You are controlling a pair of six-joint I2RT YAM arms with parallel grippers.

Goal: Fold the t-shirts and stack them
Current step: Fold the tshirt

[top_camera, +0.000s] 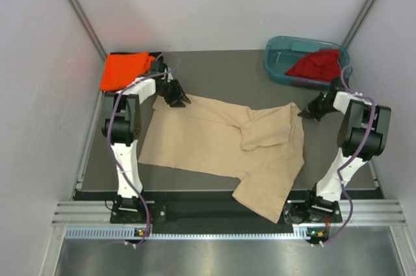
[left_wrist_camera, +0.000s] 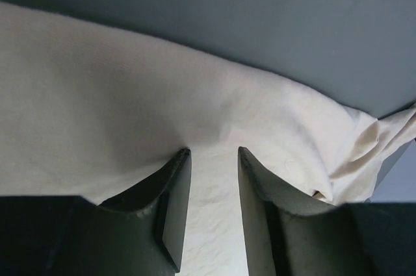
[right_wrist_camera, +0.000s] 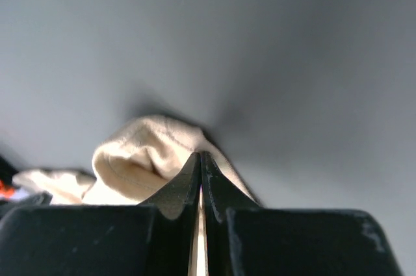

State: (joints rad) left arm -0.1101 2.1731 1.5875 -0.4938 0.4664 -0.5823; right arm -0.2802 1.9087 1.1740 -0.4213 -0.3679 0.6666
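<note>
Left claw (left_wrist_camera: 213, 152) first: my two fingers there stand apart. Pale cloth of the beige-tan t-shirt (top_camera: 214, 139) shows in the gap between them and spreads wide past the tips, filling the middle of my left wrist view. My right claw (right_wrist_camera: 200, 154) is pressed together, with only a thin sliver of the same beige cloth caught between the fingers. A rounded fold of the cloth bunches just behind the tips, left of centre.

From above, at the bottom of the frame, a ribbed metal rail (top_camera: 214, 213) runs across with my two arm bases bolted near it. Beyond it lies the table (top_camera: 214, 68), a flat dark grey surface. The beige-tan t-shirt is spread across the middle of the table, rumpled where one part is folded over to the right of centre. Its lower right portion hangs over the near edge. My left claw meets its upper left edge and my right claw its upper right corner.

Farther back, an orange t-shirt (top_camera: 123, 70) lies folded in the upper left corner of the table. At the upper right, a teal tub (top_camera: 276, 62) holds a dark red t-shirt (top_camera: 316, 65). Plain pale walls (top_camera: 221, 3) close the space at the back and on both sides.
</note>
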